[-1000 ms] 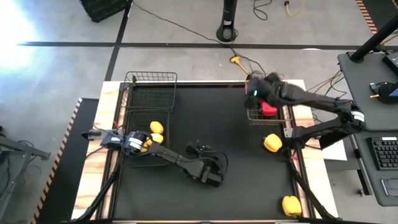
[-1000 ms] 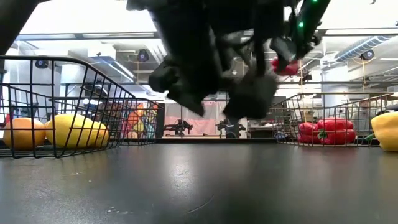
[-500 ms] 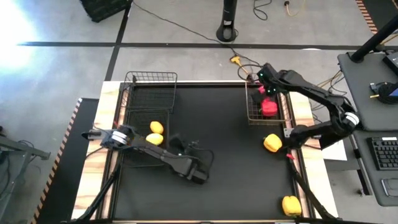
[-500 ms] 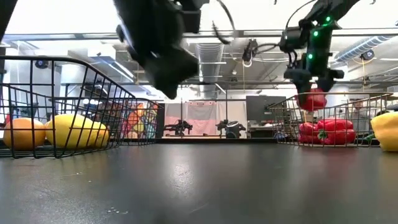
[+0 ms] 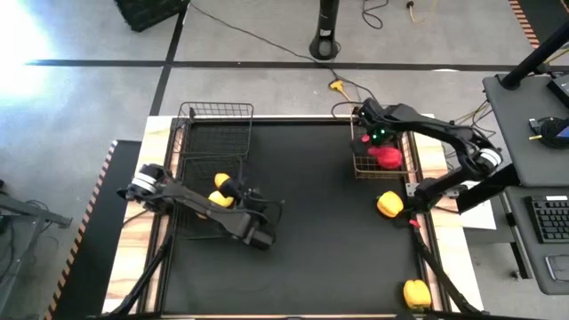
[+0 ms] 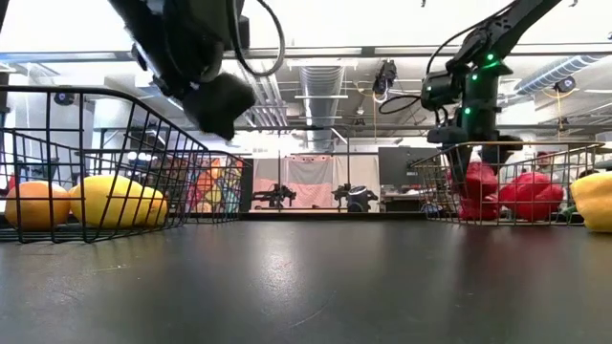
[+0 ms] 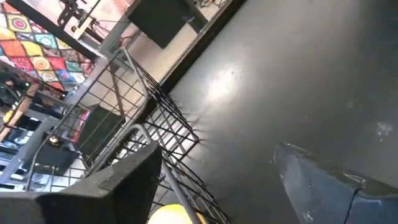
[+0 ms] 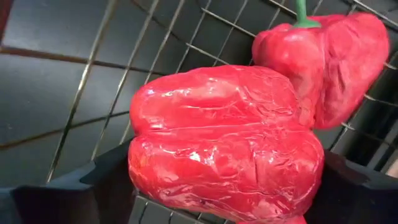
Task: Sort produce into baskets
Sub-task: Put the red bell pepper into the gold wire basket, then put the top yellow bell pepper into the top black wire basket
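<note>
High view: the right tool (image 5: 373, 142) hangs inside the right basket (image 5: 411, 162) over the red peppers (image 5: 388, 157), evidently to set one among its own kind, while two yellow peppers (image 5: 389, 204) lie loose on the bench (image 5: 320, 231) and the left tool (image 5: 253, 233) swings in toward the left basket (image 5: 182, 160) that holds the lemons (image 5: 224, 182). Low view: only here is it plain that the right tool reaches below the basket's rim. Wrist views: the right one alone shows its fingers (image 8: 93, 180) pinching a red pepper (image 8: 224, 143) against another, and the left one shows its fingers (image 7: 323, 180) spread, holding nothing.
</note>
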Robot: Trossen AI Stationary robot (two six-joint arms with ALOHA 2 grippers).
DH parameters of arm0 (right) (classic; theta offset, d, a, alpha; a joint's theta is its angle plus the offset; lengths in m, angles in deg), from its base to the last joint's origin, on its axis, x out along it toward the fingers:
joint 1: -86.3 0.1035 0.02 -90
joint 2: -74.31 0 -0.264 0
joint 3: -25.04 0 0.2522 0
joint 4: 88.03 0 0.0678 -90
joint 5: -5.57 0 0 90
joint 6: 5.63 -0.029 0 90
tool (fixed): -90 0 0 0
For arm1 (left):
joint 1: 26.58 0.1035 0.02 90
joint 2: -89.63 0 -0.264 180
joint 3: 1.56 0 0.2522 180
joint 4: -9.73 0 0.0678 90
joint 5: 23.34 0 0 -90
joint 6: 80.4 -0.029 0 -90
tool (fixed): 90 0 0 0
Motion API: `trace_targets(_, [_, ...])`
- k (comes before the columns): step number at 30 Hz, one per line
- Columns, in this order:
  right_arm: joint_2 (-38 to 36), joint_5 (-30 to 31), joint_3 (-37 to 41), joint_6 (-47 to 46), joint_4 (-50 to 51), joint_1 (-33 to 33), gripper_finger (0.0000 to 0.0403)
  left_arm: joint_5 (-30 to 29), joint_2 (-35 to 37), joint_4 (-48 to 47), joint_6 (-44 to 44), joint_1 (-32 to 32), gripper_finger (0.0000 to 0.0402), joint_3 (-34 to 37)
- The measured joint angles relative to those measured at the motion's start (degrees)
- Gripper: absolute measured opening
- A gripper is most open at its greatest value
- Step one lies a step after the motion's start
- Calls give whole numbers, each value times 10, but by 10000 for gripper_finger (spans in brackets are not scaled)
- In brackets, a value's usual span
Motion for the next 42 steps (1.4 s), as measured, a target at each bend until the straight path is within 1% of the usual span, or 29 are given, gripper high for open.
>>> trace_targets(6, [26,5,0,10,-13,0,374,14,0,8,-1,1,292,13])
trace_targets(10, [31,5,-1,22,-15,0,390,28,0,5,-18,1,292,13])
trace_targets(14, [20,4,-18,31,4,0,398,32,0,4,-31,3,292,4])
trace_targets(19, [-20,5,-39,43,16,0,399,38,0,-4,-37,8,292,-15])
trace_targets(20, [-31,5,-44,43,21,0,400,47,0,-4,-50,9,292,-21])
trace_targets(22, [-55,5,-50,43,26,1,400,74,0,-4,-106,11,292,-42])
trace_targets(25, [-94,6,-52,49,26,21,400,107,1,-7,-236,11,292,-80])
trace_targets(30, [-172,5,-51,61,20,98,400,192,18,-25,-488,30,292,-145])
trace_targets(32, [-207,4,-51,53,6,143,400,207,36,-20,-550,53,292,-168])
trace_targets(35, [-250,1,-51,46,-29,218,400,207,75,3,-593,106,292,-186])
trace_targets(37, [-271,-11,-50,52,-57,273,400,206,107,48,-600,147,292,-182])
trace_targets(39, [-285,-54,-41,73,-94,330,400,217,141,116,-611,188,292,-163])
trace_targets(41, [-292,-103,-24,77,-158,391,400,255,175,207,-633,227,292,-130])
trace_targets(42, [-293,-122,-15,70,-195,422,400,284,190,261,-646,243,292,-110])
